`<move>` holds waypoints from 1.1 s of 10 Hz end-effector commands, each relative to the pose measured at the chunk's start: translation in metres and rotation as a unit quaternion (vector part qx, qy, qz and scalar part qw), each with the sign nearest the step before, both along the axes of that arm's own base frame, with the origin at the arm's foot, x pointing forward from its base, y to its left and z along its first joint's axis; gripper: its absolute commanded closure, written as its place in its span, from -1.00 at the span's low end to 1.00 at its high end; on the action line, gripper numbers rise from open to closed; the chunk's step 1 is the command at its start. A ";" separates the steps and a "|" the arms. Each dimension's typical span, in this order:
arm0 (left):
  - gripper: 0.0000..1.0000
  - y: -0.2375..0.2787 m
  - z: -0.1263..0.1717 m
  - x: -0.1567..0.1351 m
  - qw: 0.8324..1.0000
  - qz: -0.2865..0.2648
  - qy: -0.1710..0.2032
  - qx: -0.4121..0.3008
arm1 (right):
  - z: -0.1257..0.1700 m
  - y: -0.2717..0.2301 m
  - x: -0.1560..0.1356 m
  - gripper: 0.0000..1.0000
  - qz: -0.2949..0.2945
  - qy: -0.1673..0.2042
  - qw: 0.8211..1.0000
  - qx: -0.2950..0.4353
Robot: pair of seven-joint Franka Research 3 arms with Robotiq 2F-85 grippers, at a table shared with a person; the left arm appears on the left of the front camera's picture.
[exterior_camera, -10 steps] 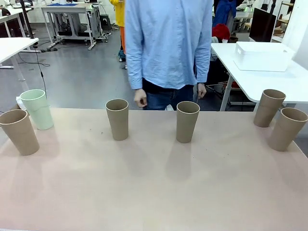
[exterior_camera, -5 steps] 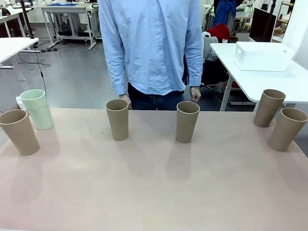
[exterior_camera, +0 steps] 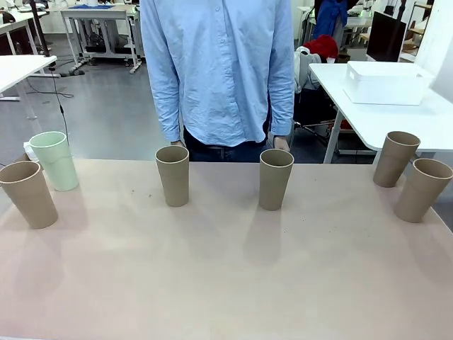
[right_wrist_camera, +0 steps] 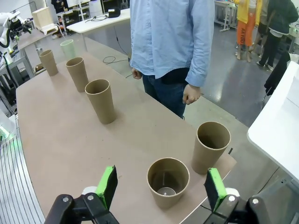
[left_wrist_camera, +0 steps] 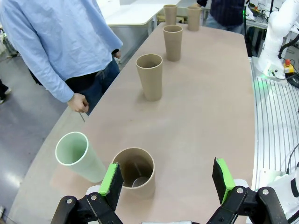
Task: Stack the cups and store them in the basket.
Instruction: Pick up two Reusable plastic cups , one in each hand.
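**A:** While the person (exterior_camera: 219, 71) stands at the far edge of the table (exterior_camera: 226, 283), what is set out on it?

**B:** Six cups, all upright and none nested. The mint-green cup (exterior_camera: 54, 161) is at the robot's far left; the left brown cup (exterior_camera: 28, 193) stands just beside it, nearer the robot. The centre-left cup (exterior_camera: 173, 176) and the centre-right cup (exterior_camera: 275, 179) stand well apart in front of the person. The right rear cup (exterior_camera: 396, 159) and the right front cup (exterior_camera: 422, 190) stand close together near the right edge.

**A:** And the basket?

**B:** A white bin (exterior_camera: 386, 83) sits on the neighbouring white table (exterior_camera: 432, 124), well away from every cup. It is probably the basket, though at that distance I cannot be certain.

**A:** The grippers?

**B:** The left gripper (left_wrist_camera: 167, 179) has its jaws spread wide and holds nothing. In its wrist view, the left brown cup sits just past one green pad, with the mint-green cup beside it. The right gripper (right_wrist_camera: 161, 185) is equally wide and empty (green pads far apart). The right front cup shows between its fingers, beyond the tips, and the right rear cup is just beside it at the table's corner.
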State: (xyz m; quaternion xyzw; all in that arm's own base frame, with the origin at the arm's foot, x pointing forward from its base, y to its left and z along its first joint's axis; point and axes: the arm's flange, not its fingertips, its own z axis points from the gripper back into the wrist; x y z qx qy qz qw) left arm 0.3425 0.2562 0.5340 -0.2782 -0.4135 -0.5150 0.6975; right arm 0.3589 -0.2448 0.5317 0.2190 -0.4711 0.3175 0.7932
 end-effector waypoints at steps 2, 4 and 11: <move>-1.00 0.000 0.000 -0.002 1.000 -0.004 -0.013 -0.008 | 0.001 -0.002 0.003 -1.00 0.006 -0.018 1.000 0.002; -1.00 0.000 0.000 -0.002 1.000 -0.004 -0.013 -0.008 | 0.001 -0.002 0.003 -1.00 0.006 -0.018 1.000 0.002; -1.00 0.000 0.000 -0.002 1.000 -0.004 -0.013 -0.008 | 0.001 -0.002 0.003 -1.00 0.006 -0.018 1.000 0.002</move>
